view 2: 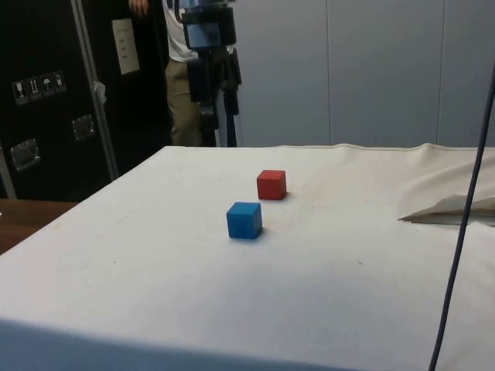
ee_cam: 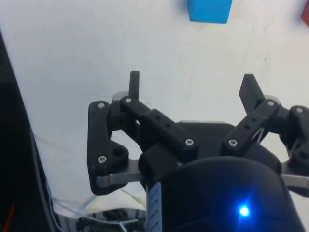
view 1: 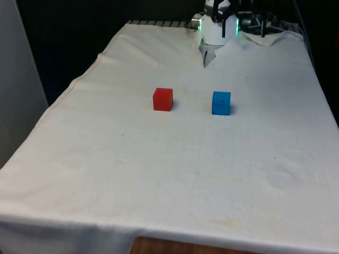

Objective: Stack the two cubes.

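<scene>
On the white cloth [view 1: 175, 169] covering the surface you have both cubes sitting apart, neither on top of the other. From the front view, the red cube [view 1: 163, 99] is at about 9 o'clock of the blue cube [view 1: 221, 103], with a clear strip of cloth between them. From the side view, the red cube [view 2: 271, 185] lies beyond the blue cube [view 2: 244, 220], at roughly 1 o'clock from it, and the two are near but not touching.

Your hand [ee_cam: 190, 87] hangs above bare cloth with its two fingers [ee_cam: 134, 84] spread wide apart and nothing between them. In the wrist view, the blue cube [ee_cam: 209, 10] sits ahead of the fingertips, well clear of them, and a sliver of the red cube [ee_cam: 305, 13] shows at the edge.

In the side view you can see a person [view 2: 179, 69] standing behind the surface's far end, next to dark cabinets [view 2: 54, 93].
</scene>
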